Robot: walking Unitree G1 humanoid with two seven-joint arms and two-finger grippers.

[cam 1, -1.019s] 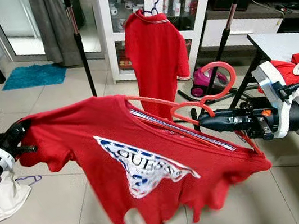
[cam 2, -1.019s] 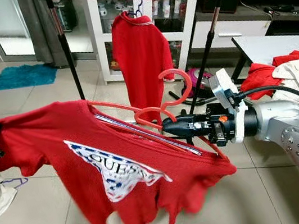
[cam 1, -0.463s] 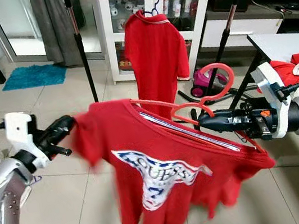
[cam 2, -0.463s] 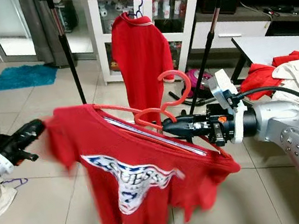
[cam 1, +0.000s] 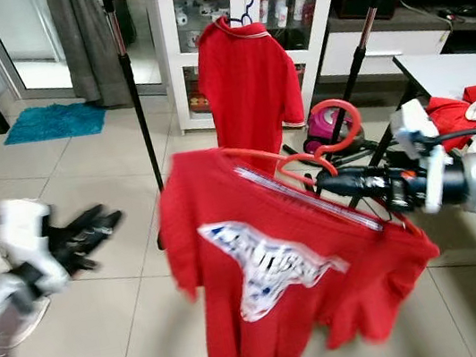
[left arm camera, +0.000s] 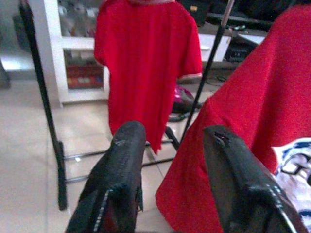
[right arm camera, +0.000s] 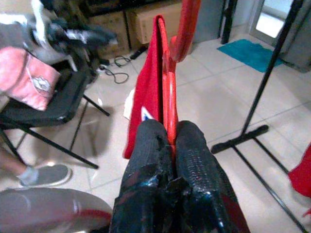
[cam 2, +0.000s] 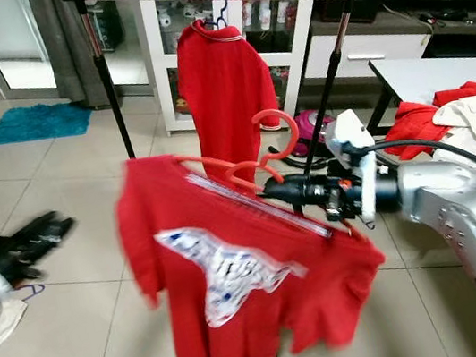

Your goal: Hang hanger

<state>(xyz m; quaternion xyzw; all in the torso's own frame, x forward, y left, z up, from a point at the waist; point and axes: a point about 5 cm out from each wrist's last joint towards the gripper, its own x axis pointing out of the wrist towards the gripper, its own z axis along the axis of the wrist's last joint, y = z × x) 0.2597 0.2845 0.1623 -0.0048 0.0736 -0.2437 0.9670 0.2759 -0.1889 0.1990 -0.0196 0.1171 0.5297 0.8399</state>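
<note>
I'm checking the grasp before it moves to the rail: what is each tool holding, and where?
Right tool grips the red hanger near its neck, T-shirt draped on it. Left tool is open, holding nothing.
</note>
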